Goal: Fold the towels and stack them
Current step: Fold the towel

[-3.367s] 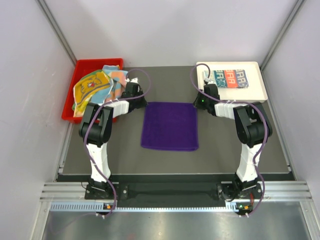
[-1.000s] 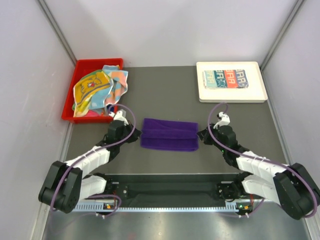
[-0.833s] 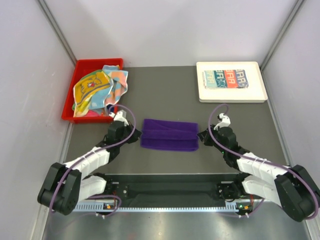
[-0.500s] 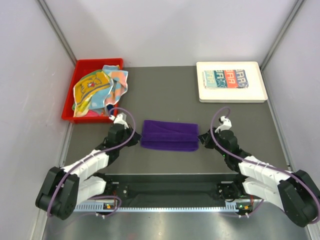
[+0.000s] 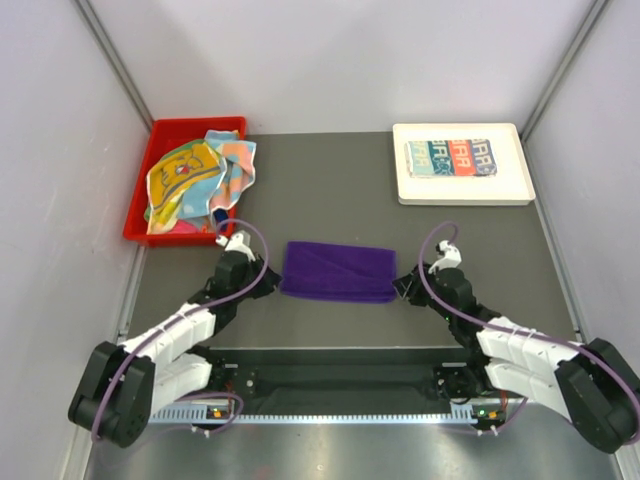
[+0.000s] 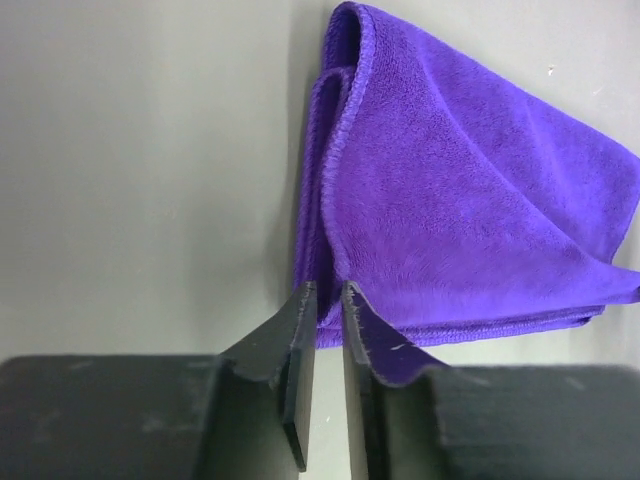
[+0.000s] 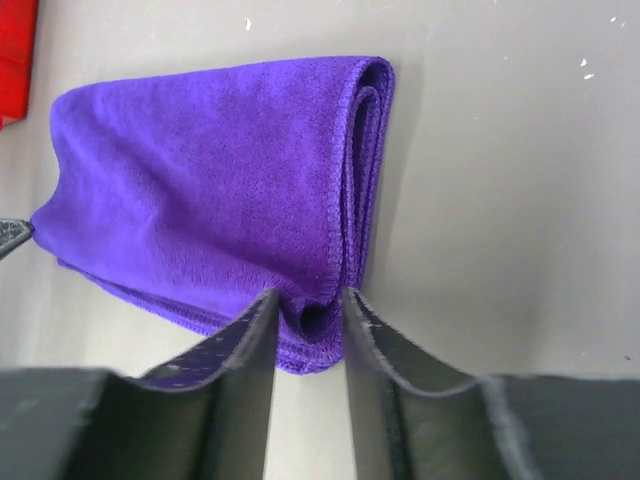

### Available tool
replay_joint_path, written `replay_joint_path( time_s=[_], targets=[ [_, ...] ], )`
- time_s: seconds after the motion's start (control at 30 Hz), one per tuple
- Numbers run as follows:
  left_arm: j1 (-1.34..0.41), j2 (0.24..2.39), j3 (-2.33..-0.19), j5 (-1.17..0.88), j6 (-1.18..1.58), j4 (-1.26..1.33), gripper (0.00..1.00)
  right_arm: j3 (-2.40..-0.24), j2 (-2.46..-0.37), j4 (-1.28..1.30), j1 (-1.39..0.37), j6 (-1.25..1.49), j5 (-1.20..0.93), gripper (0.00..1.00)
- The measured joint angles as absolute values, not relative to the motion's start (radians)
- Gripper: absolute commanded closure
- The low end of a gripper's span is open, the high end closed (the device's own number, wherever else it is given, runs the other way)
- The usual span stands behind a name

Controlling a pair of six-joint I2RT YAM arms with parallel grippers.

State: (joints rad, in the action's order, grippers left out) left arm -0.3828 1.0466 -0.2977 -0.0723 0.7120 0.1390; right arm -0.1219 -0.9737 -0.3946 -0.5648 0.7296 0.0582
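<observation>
Red bin (image 5: pixel 138 212) sits at the far-left corner of the dark surface (image 5: pixel 330 180). It holds a loose heap of towels: a yellow printed towel (image 5: pixel 180 175) on top, with a pink-and-blue multicoloured towel (image 5: pixel 236 160) spilling over the bin's right wall. White tray (image 5: pixel 406 194) is at the far-right corner and holds one folded teal/orange lettered towel (image 5: pixel 452 157), lying flat. Purple towel (image 5: pixel 338 271) lies on the surface toward the middle of the near edge, folded in half into a wide band, its doubled edges showing at both ends. Left gripper (image 5: pixel 270 284) is low at the band's left end; the wrist view shows its jaws slightly parted, bare surface in the gap and cloth just beside one finger. Right gripper (image 5: pixel 402 288) is low at the right end, jaws parted, the towel's near corner lying between them unsqueezed. A few seconds back the purple towel lay spread as a full square mid-surface, with both arms reaching to its far corners. A second ago it was already doubled over, with both grippers pressed shut on its ends. Bin and tray contents are unchanged.
</observation>
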Motion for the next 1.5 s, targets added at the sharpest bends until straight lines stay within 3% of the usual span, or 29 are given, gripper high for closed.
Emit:
replay_joint_path(
  time_s=[0.17,0.4,0.8,0.97,1.23,1.5],
  targets=[
    [-0.384,0.954,-0.301,-0.059,0.713,0.049,0.69,-0.121,-0.895,-0.349,-0.569,0.73,0.073,0.6],
    [-0.388,0.869,-0.377,-0.052,0.705,-0.082,0.73,-0.133,-0.816,-0.252,-0.57,0.729,0.106,0.61],
    [-0.499,1.224,-0.57,0.017,0.674,-0.109,0.79,-0.292,-1.006,-0.164,-0.642,0.731,0.154,0.63],
    [-0.55,1.25,-0.556,0.081,0.69,-0.159,0.94,-0.274,-1.039,-0.155,-0.672,0.755,0.172,0.67],
    [-0.554,1.251,-0.527,0.16,0.718,-0.22,1.0,-0.216,-1.027,-0.141,-0.678,0.779,0.176,0.82],
    [-0.556,1.235,-0.558,0.196,0.716,-0.334,0.97,-0.217,-0.949,-0.078,-0.679,0.777,0.192,0.59]
  ],
)
